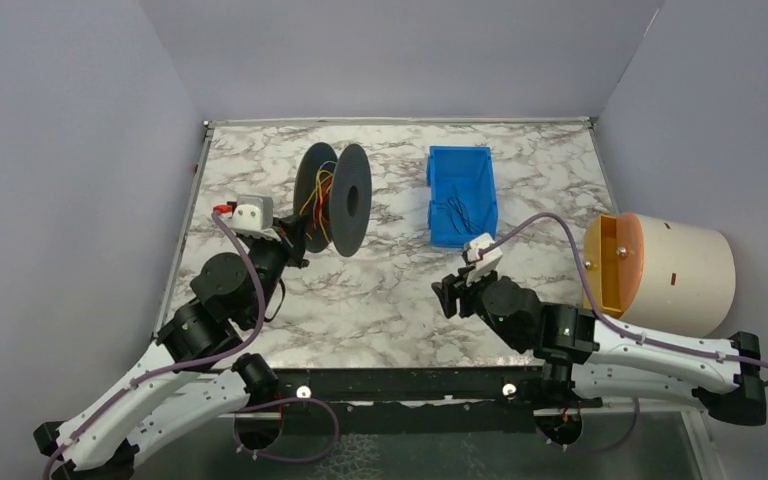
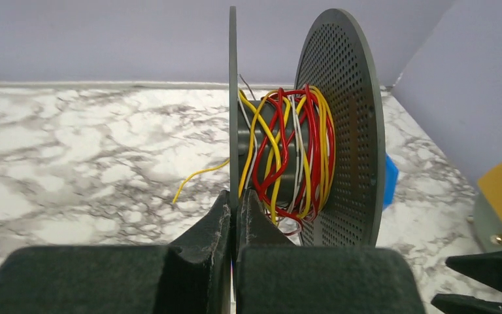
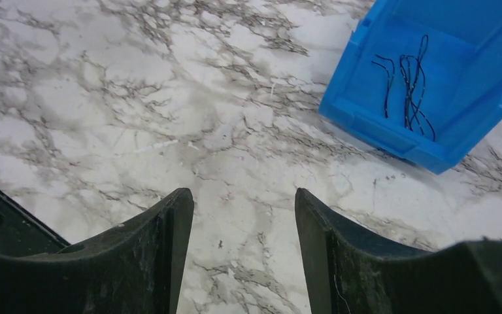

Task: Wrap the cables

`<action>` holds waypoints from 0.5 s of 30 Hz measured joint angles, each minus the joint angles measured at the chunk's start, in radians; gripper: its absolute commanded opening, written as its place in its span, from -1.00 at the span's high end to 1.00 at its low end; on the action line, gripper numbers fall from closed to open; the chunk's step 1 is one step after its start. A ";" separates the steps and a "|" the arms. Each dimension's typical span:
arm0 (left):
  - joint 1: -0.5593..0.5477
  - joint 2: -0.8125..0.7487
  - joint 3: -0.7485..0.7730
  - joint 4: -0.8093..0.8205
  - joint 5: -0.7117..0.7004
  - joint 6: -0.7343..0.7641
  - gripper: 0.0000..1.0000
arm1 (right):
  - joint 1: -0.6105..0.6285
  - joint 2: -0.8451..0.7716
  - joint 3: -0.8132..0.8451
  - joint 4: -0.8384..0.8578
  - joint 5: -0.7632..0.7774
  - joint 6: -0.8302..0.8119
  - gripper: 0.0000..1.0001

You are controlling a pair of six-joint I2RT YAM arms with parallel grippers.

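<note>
**A:** Seen from above, where is everything?

**B:** The spool [image 1: 333, 198] is held up in the air toward the far left corner of the worktop [image 1: 390, 290]. The left gripper [image 1: 298, 243] is at the bottom of its left-hand flange. The right gripper [image 1: 447, 297] hovers near the middle of the worktop, well apart from the spool. The blue bin [image 1: 460, 154] sits beyond it, toward the far edge, and a cream drum [image 1: 680, 275] lies past the right edge.

**A:** And from the left wrist?

**B:** The fingers are pressed together on that flange's thin rim, so they're clamped on the spool. Red, yellow and white wound cables [image 2: 291, 150] loop loosely round the hub. A loose yellow end [image 2: 199, 176] trails out toward the marble.

**A:** The right wrist?

**B:** Its jaws stand apart with nothing between them, only bare marble below. The bin is at the upper right, with a few thin black cables [image 3: 408, 85] lying in it.

**A:** So which step is this?

**B:** I'd judge the left arm is steadying the spool while the right is free to fetch. Next, I reckon, the right must reach into the bin, pinch one black cable and carry it to the hub. It's fine stuff that could slip.
</note>
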 measured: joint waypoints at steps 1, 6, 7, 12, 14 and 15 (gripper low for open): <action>0.000 0.007 0.013 -0.005 -0.012 0.025 1.00 | -0.001 0.006 0.001 -0.014 0.008 0.000 -0.27; 0.000 0.043 0.084 -0.038 -0.064 0.153 1.00 | -0.027 0.041 0.016 -0.059 0.013 0.000 -0.30; 0.000 0.054 0.097 -0.043 -0.077 0.184 1.00 | -0.039 0.061 0.023 -0.067 0.008 0.002 -0.30; 0.000 0.116 0.133 -0.050 -0.114 0.288 1.00 | -0.119 0.174 0.040 -0.081 -0.062 0.018 -0.32; 0.000 0.154 0.145 -0.055 -0.127 0.325 1.00 | -0.164 0.202 0.037 -0.084 -0.111 0.028 -0.33; 0.000 0.174 0.150 -0.057 -0.134 0.342 1.00 | -0.192 0.210 0.034 -0.083 -0.138 0.034 -0.33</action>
